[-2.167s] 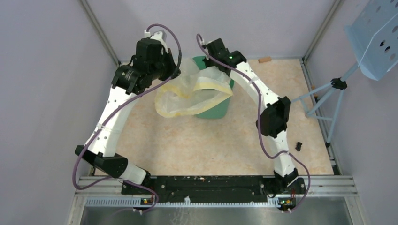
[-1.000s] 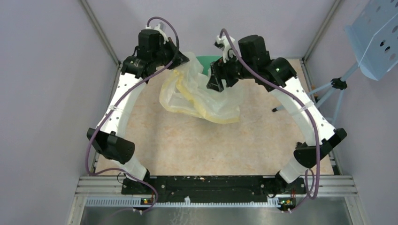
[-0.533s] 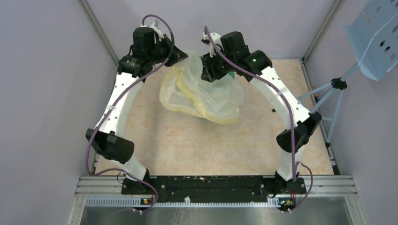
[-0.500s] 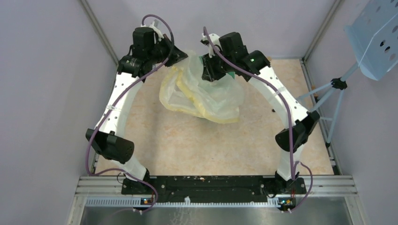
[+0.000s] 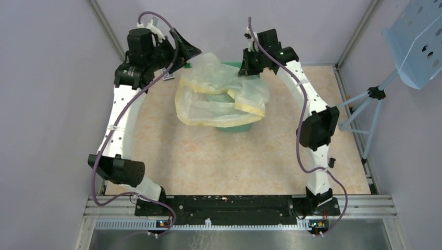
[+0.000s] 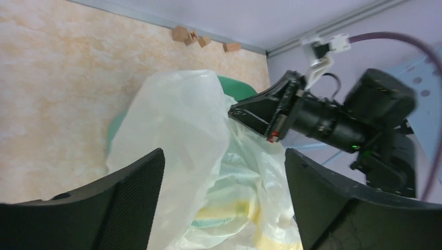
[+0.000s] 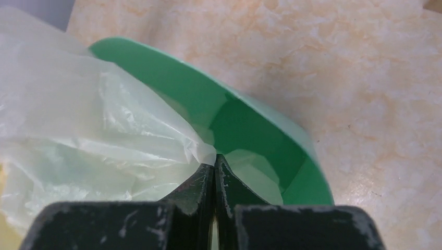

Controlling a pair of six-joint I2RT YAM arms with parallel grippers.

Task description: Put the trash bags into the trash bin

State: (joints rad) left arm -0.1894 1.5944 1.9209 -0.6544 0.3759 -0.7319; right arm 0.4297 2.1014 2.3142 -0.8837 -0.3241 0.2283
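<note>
The pale-yellow translucent trash bag lies draped over the mint-green trash bin, covering most of its mouth. My right gripper hovers at the bin's back right rim. In the right wrist view it is shut on a bunched edge of the bag, just above the bin's inner wall. My left gripper is raised at the back left, open and holding nothing. In the left wrist view its wide-apart fingers frame the bag, which hangs below without touching them, with the bin's rim behind.
Small wooden blocks lie along the back wall, one at the back right. A blue perforated panel on a tripod stands at the right edge. A small black piece sits near the right arm's base. Enclosure walls stand close behind both grippers.
My left gripper has opened, let go of the bag and pulled back to the upper left. My right gripper has shut on the bag's edge and risen a little; the bag now drapes over the bin.
</note>
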